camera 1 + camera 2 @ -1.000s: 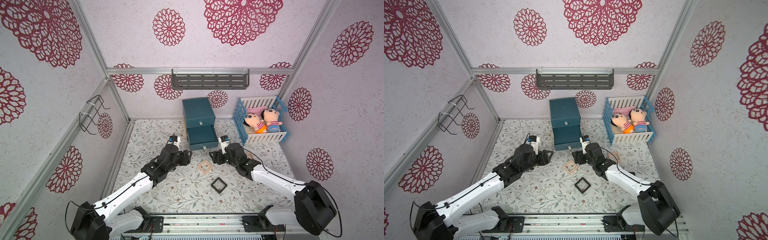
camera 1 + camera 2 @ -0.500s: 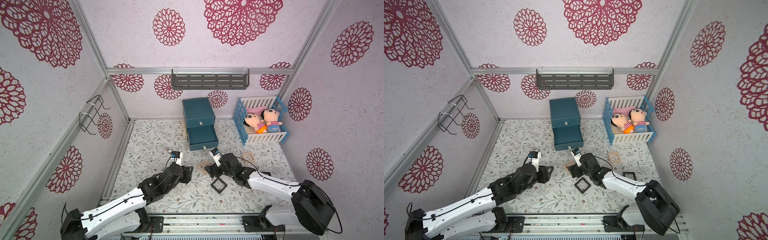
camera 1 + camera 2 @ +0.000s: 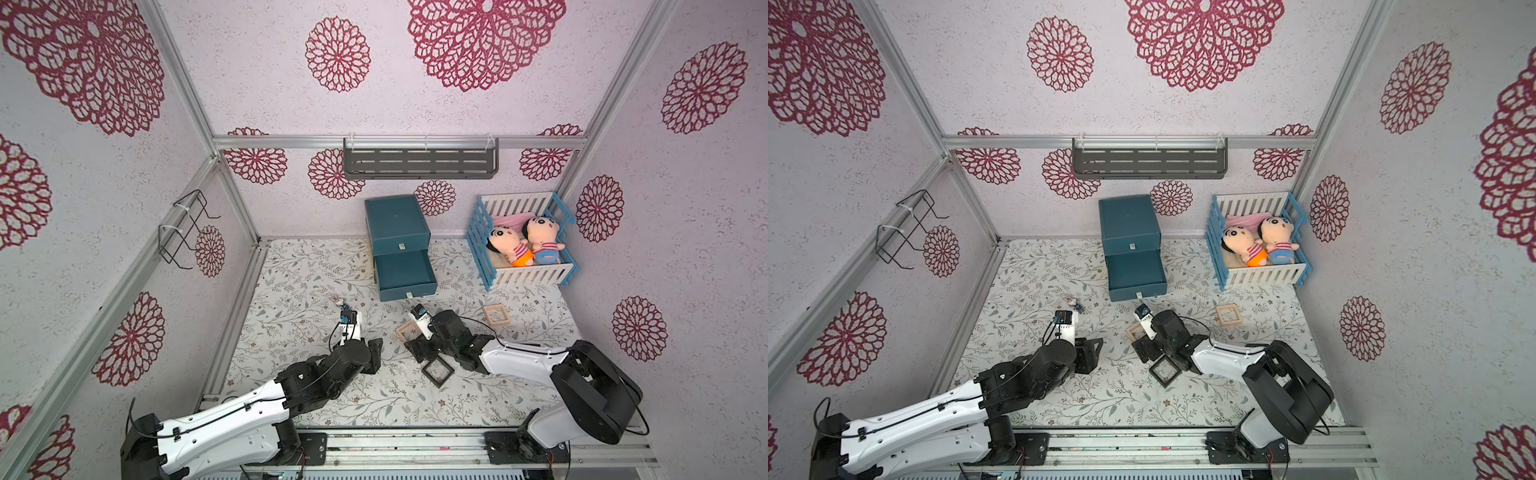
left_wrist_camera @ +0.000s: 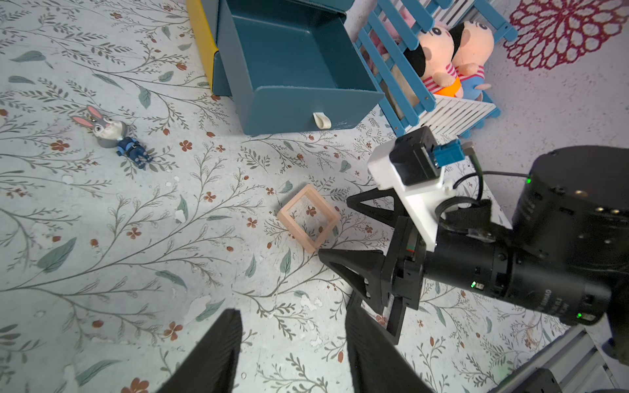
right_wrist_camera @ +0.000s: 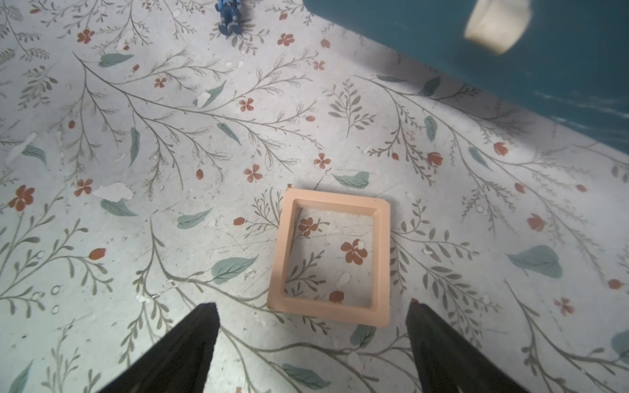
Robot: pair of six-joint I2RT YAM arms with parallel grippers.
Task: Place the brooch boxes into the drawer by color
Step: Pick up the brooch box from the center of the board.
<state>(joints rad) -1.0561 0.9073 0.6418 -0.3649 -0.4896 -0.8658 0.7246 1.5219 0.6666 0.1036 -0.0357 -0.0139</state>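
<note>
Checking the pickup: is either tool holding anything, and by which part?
Nothing is held. The right tool is open near the pink brooch box; the left tool is empty.

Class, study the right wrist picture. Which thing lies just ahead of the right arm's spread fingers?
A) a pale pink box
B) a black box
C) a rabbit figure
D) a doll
A: the pale pink box lies flat, centred just beyond the wide-apart fingers of the right gripper, which holds nothing.
</note>
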